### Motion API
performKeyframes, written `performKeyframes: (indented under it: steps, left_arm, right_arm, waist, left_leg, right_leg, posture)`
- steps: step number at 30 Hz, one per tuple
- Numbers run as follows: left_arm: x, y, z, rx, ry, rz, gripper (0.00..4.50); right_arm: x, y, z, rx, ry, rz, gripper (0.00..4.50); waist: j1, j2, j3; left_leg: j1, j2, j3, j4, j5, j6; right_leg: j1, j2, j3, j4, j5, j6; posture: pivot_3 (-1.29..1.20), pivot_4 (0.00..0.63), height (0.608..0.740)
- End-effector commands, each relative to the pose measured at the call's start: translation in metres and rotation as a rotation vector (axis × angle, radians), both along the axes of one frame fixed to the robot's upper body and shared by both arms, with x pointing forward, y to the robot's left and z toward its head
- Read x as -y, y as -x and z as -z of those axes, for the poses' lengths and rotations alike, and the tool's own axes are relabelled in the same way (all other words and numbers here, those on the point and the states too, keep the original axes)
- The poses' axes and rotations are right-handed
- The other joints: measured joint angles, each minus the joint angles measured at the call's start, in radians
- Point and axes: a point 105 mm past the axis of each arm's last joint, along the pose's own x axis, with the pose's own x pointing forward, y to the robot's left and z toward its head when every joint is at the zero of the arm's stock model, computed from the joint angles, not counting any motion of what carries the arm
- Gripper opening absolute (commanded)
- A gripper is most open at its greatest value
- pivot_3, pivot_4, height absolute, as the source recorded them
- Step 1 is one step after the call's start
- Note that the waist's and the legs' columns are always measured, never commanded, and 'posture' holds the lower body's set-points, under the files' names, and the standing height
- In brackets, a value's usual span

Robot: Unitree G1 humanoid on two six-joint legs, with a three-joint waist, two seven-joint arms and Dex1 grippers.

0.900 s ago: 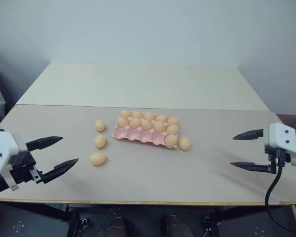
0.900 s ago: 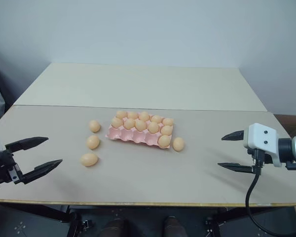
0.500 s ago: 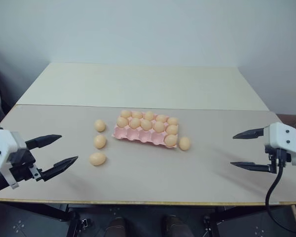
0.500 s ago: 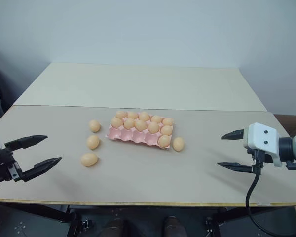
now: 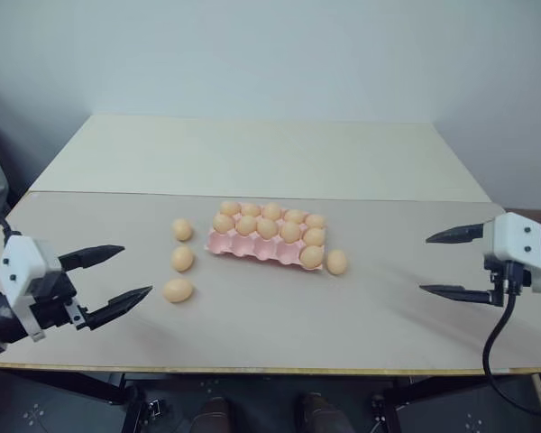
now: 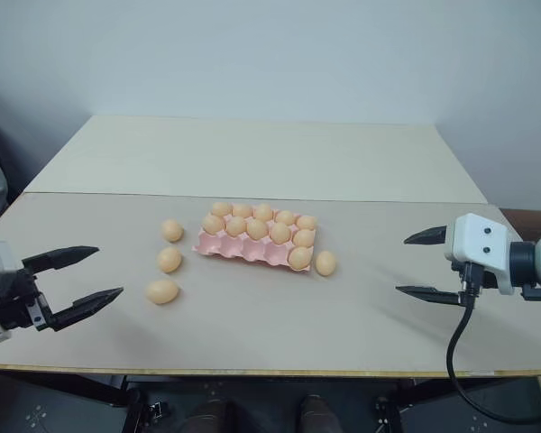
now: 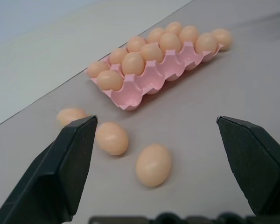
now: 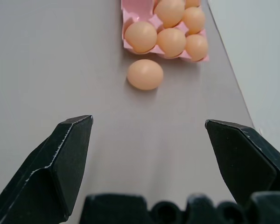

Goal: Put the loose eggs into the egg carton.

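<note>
Both your grippers have shifted only slightly since a moment ago, and the eggs haven't budged. Your egg carton sits mid-table, pink, with eggs in its far and middle rows and one in the near row's right corner cup. Three loose eggs lie in a line just left of it, and a fourth egg lies just beside the carton's right near corner. Your left gripper hovers near the table's left front, fingers spread wide, nothing held. Your right gripper hangs well right of the carton, fingers wide apart too.
</note>
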Motion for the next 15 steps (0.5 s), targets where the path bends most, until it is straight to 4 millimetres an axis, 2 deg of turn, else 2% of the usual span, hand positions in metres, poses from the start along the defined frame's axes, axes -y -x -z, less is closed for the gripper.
performKeyframes:
  steps: [1,8,15]
  left_arm:
    - [0.004,-0.002,-0.005,0.027,-0.018,0.024,4.46]
    - [0.011,-0.007,-0.004,0.031,-0.011,0.057,4.46]
    - [0.017,-0.006,-0.003,0.034,-0.005,0.068,4.46]
  right_arm:
    - [-0.011,-0.012,0.003,0.025,-0.026,-0.016,4.5]
    - [-0.045,-0.052,0.034,-0.009,-0.07,-0.076,4.5]
    - [-0.061,-0.079,0.058,-0.048,-0.073,-0.08,4.5]
  waist:
    - [-0.001,0.0,0.0]
    - [-0.001,0.0,0.0]
    - [0.002,0.0,0.0]
  left_leg:
    - [0.0,0.0,0.0,0.0,0.0,0.0]
    - [-0.001,0.0,0.0,0.0,0.0,0.0]
    - [-0.003,0.0,0.0,0.0,0.0,0.0]
  right_leg:
    - [0.0,0.0,0.0,0.0,0.0,0.0]
    - [-0.001,0.001,0.0,0.0,0.001,0.0]
    - [-0.002,0.001,0.0,0.0,0.004,0.005]
  posture:
    - [0.0,0.15,0.74]
    - [0.0,0.15,0.74]
    - [0.0,0.15,0.74]
